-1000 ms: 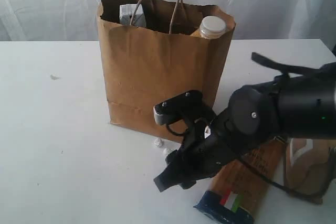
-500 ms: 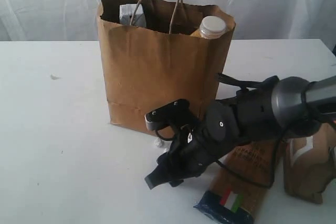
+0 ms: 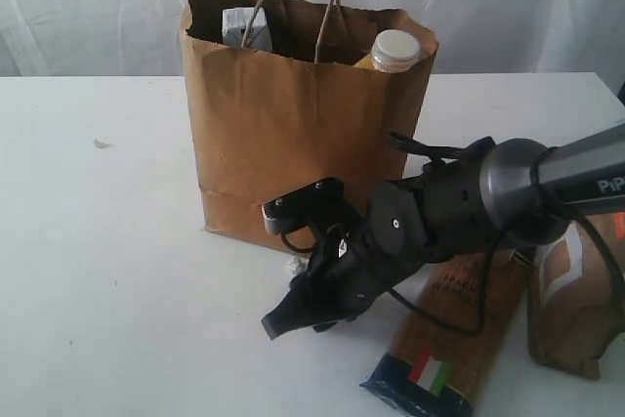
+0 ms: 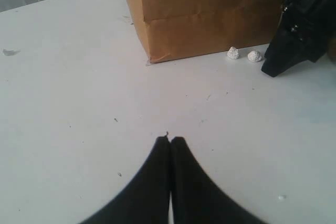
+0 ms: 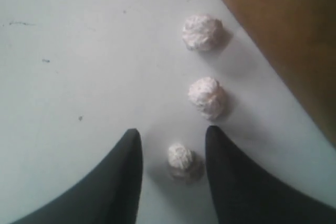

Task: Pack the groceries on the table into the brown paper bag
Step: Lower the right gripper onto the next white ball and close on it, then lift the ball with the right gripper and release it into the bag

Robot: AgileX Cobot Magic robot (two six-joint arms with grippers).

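Exterior view: black right gripper [image 3: 280, 323] has slid left, low over the wide white tabletop [image 3: 98, 261], just near of the tall kraft-brown paper bag [image 3: 293, 144] standing at centre. Left wrist view: left gripper [image 4: 170, 141] pinched closed. Right wrist view: jaws narrowly apart, straddling a tiny white pebble [image 5: 181, 157].

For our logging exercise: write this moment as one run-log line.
left gripper: shut, above table | right gripper: open, straddling white bit beside paper bag | on table: spaghetti pack, brown pouch
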